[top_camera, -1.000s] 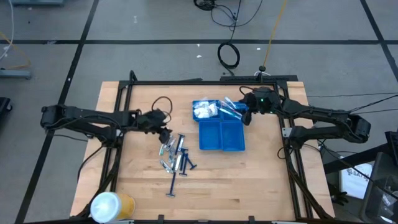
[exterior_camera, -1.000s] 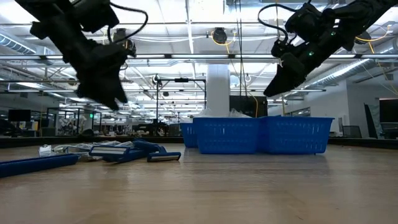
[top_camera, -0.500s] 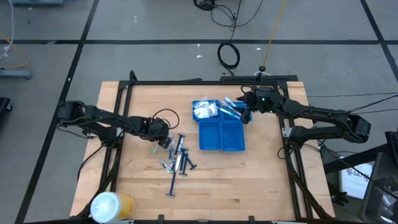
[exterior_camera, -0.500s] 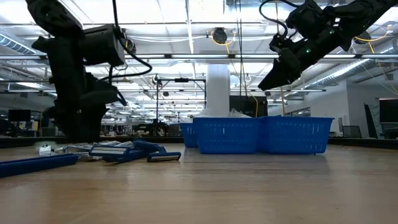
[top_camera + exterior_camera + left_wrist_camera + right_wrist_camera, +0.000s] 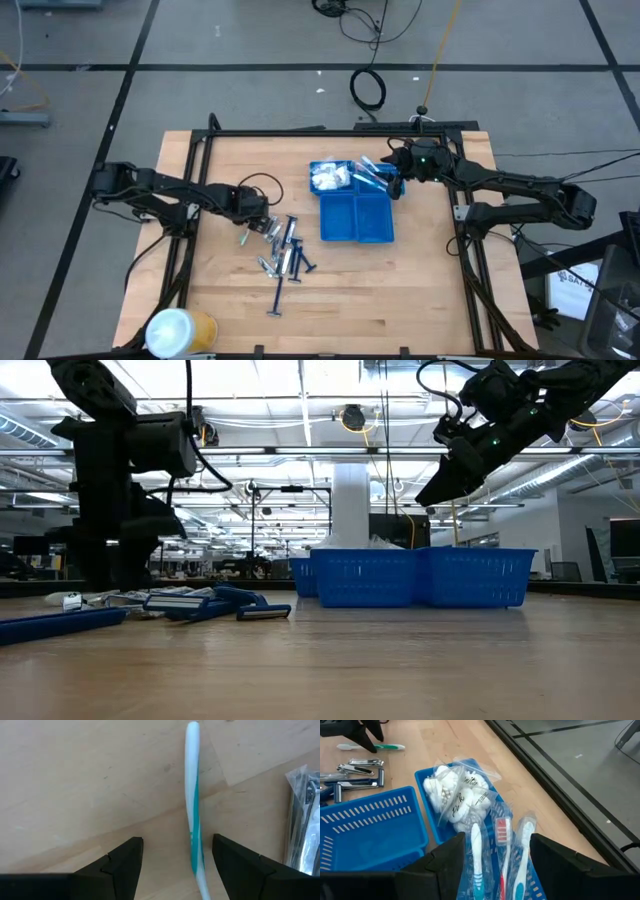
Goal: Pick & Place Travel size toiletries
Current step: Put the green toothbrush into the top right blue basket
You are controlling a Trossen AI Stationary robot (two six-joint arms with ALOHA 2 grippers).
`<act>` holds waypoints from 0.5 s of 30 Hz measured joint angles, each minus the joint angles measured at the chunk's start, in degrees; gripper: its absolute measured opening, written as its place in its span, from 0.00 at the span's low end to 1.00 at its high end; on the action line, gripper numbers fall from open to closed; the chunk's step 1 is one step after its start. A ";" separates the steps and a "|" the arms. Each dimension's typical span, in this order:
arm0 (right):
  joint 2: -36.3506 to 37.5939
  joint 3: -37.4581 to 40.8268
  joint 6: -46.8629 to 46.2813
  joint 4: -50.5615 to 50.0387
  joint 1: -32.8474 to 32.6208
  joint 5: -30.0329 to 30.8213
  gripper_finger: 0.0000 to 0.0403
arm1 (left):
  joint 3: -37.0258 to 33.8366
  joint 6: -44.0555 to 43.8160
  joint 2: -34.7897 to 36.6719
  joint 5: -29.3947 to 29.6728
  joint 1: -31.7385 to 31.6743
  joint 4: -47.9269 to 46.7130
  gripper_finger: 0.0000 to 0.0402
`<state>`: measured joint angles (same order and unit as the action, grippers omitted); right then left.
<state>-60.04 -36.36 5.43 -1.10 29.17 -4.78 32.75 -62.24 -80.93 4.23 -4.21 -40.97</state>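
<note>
The task looks partly done: wrapped toothbrushes (image 5: pixel 502 855) and a cotton packet (image 5: pixel 457 795) lie in the blue tray (image 5: pixel 355 218), while razors (image 5: pixel 290 262) remain on the table (image 5: pixel 400 290), a white-teal toothbrush (image 5: pixel 193 800) between the left gripper's (image 5: pixel 175 857) open fingers; the right gripper (image 5: pixel 497 865) hovers open over the tray

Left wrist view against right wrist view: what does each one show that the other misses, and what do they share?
Only the left wrist view shows close up the left gripper open, straddling a white-and-teal toothbrush lying on the bare table.

Only the right wrist view shows the blue tray: a bag of cotton balls and wrapped toothbrushes in its compartments, with the open right gripper hovering above them.

Both show that same toothbrush, far off in the right wrist view, the wooden table, and part of the pile of loose items.
</note>
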 joint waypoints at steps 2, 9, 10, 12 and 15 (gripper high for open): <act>0.01 0.00 -0.02 0.00 0.00 0.01 0.52 | -0.08 0.96 -0.02 0.20 0.00 0.97 0.59; 0.01 0.00 -0.04 0.00 0.00 0.00 0.52 | -0.22 1.69 -0.09 -0.26 -0.07 3.26 0.44; 0.00 0.00 -0.03 0.00 0.00 0.00 0.52 | -0.22 1.69 -0.09 -0.48 -0.09 3.26 0.39; 0.01 0.00 -0.04 0.00 0.00 0.00 0.52 | -0.24 1.65 -0.10 0.00 -0.09 3.63 0.27; 0.01 0.00 -0.07 0.00 0.00 0.01 0.52 | -0.26 2.01 -0.17 1.27 -0.56 4.35 0.08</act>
<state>-60.03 -36.36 5.36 -1.10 29.17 -4.77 32.50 -60.23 -81.10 5.50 -4.77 -36.62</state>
